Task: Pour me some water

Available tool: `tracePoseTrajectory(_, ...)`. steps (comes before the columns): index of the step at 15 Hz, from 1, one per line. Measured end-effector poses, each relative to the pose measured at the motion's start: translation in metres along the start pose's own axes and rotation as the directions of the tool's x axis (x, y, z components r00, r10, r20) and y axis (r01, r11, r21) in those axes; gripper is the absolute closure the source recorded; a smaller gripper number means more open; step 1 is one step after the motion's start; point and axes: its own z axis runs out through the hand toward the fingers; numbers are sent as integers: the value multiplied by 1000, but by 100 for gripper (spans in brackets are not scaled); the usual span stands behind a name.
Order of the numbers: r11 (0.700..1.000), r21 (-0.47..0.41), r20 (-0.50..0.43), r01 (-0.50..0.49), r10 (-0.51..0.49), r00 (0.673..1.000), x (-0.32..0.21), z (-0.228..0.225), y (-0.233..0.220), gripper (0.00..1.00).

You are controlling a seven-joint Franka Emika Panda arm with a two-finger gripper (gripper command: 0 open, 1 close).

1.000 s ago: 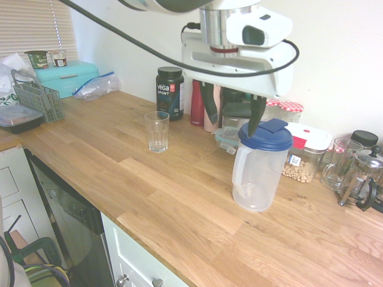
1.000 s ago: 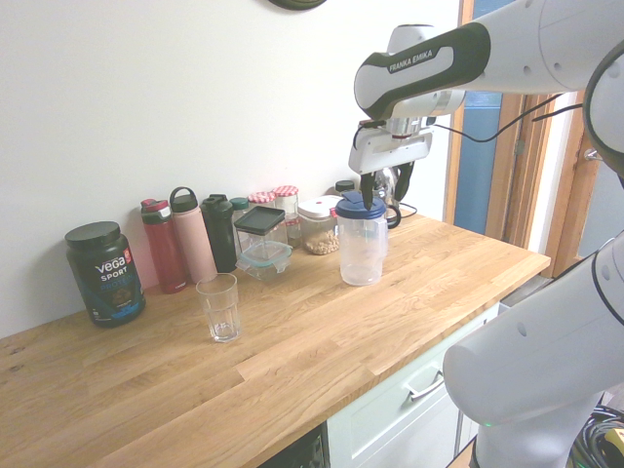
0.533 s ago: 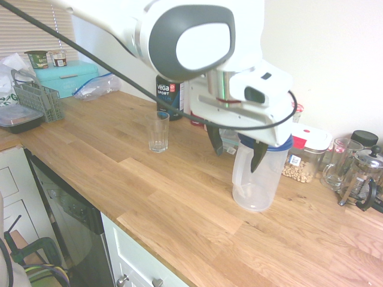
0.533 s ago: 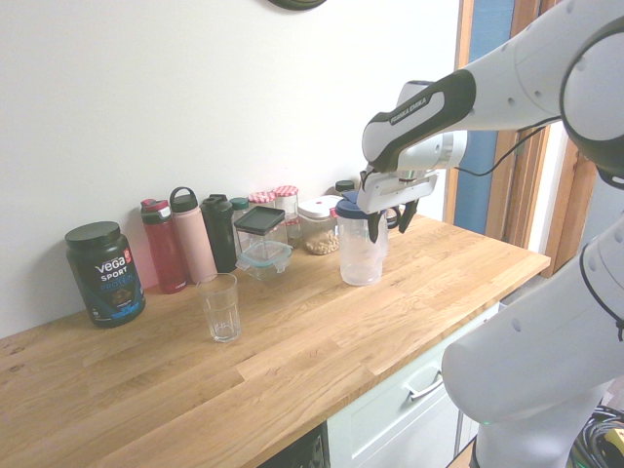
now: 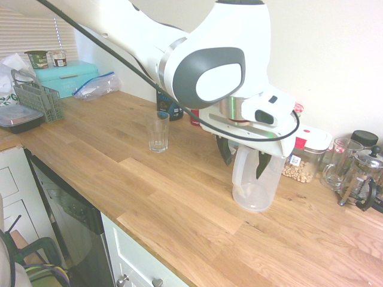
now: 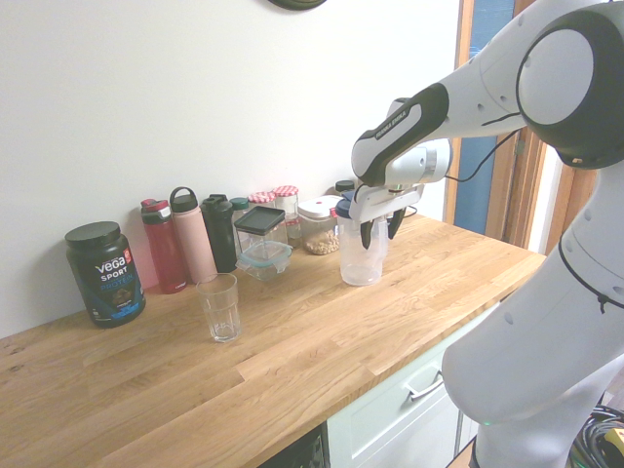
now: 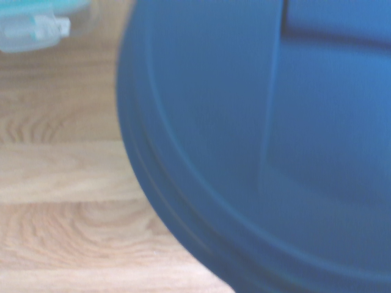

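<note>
A clear plastic pitcher (image 5: 254, 186) with a blue lid (image 7: 256, 140) stands on the wooden counter (image 5: 119, 173), in front of the containers along the wall. My gripper (image 5: 244, 158) has come down over its top and is open. One dark finger hangs on each side of the pitcher's handle, and I cannot tell whether they touch it. The second exterior view shows the same pitcher (image 6: 363, 255) under the gripper (image 6: 378, 230). The lid fills the wrist view. An empty drinking glass (image 5: 158, 131) stands apart on the counter, also visible as the glass (image 6: 219, 307) towards the bottles.
Along the wall stand a Vega tub (image 6: 105, 273), a red bottle (image 6: 164, 246), a pink bottle (image 6: 192, 237), a dark bottle (image 6: 219, 232), a black-lidded container (image 6: 261, 239) and a white-lidded jar (image 6: 318, 226). A French press (image 5: 362, 179) and a glass mug (image 5: 336, 164) stand beyond the pitcher.
The gripper has dropped from above the lid to the pitcher's upper body, fingers now either side of its handle. The pitcher and the glass have not moved.
</note>
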Motion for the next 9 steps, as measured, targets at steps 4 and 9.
tracePoseTrajectory(4, 1000, 0, 1, 2, -2, 1000, 0, 1, -1, 100)
tracePoseTrajectory(9, 1000, -2, 8, 10, -10, 1000, -2, 3, -4, 100)
